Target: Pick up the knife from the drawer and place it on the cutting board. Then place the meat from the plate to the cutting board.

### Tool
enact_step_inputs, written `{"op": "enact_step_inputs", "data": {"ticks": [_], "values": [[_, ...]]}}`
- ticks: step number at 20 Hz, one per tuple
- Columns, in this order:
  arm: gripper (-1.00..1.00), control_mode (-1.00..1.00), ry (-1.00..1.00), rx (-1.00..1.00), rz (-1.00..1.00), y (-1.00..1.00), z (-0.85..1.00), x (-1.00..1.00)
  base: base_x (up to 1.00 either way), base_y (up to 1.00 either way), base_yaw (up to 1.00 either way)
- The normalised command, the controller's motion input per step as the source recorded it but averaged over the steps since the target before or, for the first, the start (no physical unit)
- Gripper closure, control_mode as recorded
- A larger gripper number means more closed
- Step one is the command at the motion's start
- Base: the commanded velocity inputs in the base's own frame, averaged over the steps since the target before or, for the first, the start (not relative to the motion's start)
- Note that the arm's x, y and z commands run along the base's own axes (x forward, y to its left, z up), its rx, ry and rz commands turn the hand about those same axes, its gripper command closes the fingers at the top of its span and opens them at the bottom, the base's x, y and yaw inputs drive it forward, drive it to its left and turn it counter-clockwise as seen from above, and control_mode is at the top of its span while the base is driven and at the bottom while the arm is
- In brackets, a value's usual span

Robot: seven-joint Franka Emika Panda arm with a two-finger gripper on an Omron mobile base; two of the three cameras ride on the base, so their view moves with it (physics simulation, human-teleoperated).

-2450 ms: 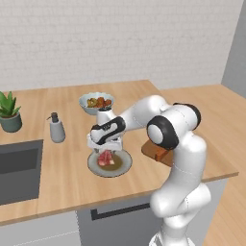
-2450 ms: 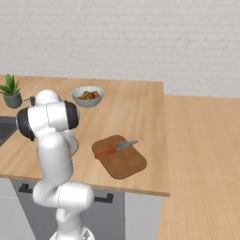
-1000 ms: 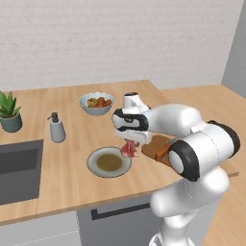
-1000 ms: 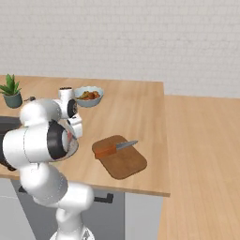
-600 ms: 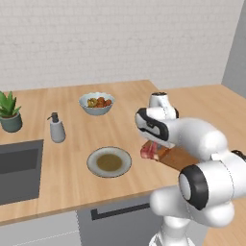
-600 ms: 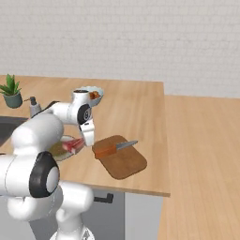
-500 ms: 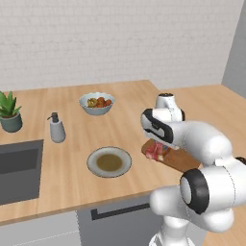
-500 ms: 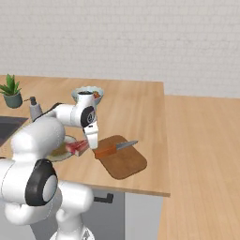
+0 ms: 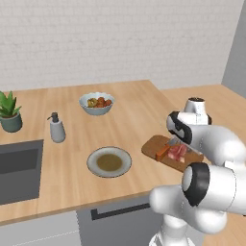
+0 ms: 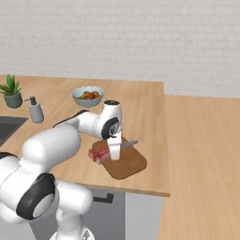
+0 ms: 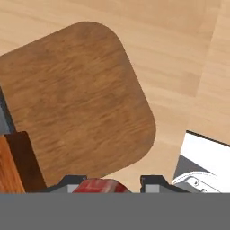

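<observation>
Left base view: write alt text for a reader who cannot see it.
A white robot arm's gripper holds a piece of red meat over a wooden cutting board where a knife lies. On the wooden counter to the left sit a bare grey plate, a bowl of food, a soap dispenser, a plant and a sink.

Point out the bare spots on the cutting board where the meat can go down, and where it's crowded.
The cutting board is bare over its wide rounded end, away from the knife. It is crowded at the other end, where the knife lies across it. The meat is held in the gripper above the board, near the knife.
</observation>
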Motion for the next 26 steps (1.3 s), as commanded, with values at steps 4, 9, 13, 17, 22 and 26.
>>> {"op": "enact_step_inputs", "data": {"ticks": [4, 9, 13, 17, 22, 26], "values": [[1.0, -1.0, 0.07, 0.0, -0.11, -0.81, -0.26, 0.03, 0.0, 0.0, 0.0], [1.0, -1.0, 0.03, 0.02, -0.04, -0.41, -0.34, 0.12, 0.0, 0.0, 0.0], [1.0, -1.0, 0.01, 0.0, -0.07, 0.01, -0.38, 0.48, 0.0, 0.0, 0.0], [1.0, -1.0, 0.0, 0.0, -0.07, 0.0, -0.34, 0.51, 0.0, 0.0, 0.0], [1.0, -1.0, 0.0, 0.0, -0.07, -0.01, -0.33, 0.3, 0.0, 0.0, 0.0], [-1.0, -1.0, -0.01, 0.0, -0.01, -0.01, -0.21, -0.03, 0.0, 0.0, 0.0]]}}
